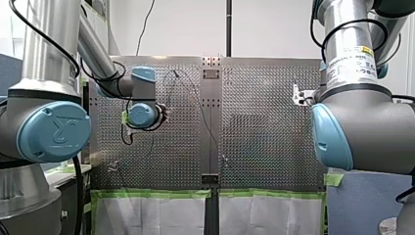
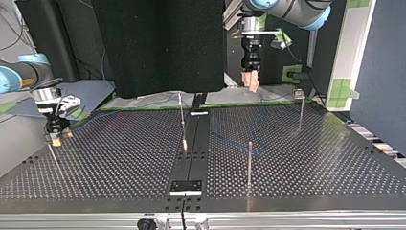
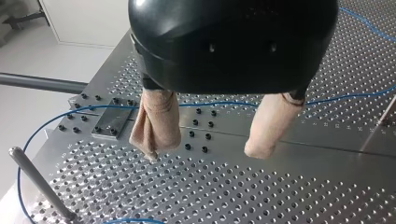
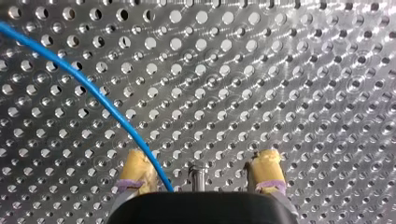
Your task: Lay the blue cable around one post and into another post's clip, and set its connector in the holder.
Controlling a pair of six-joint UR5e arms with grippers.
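Observation:
The blue cable (image 3: 224, 103) lies loose on the perforated plate (image 3: 280, 196) and curves round behind my left gripper (image 3: 205, 150). That gripper hangs above the plate, its beige-padded fingers (image 3: 156, 126) open and empty. In the top view it hovers over the far edge (image 2: 250, 81). My right gripper (image 4: 201, 161) is open just over the plate. The cable (image 4: 93, 91) runs in between its yellow pads (image 4: 135, 170), close beside one pad. A small metal post tip (image 4: 197, 175) shows between the fingers. I cannot make out the connector.
Thin posts stand on the plate: one at the middle (image 2: 182, 120), one nearer the camera (image 2: 249, 163), and one with a clip head (image 2: 299, 103) at the top view's right. A black plate (image 2: 186, 186) sits at the near edge. A post (image 3: 39, 184) stands beside my left gripper.

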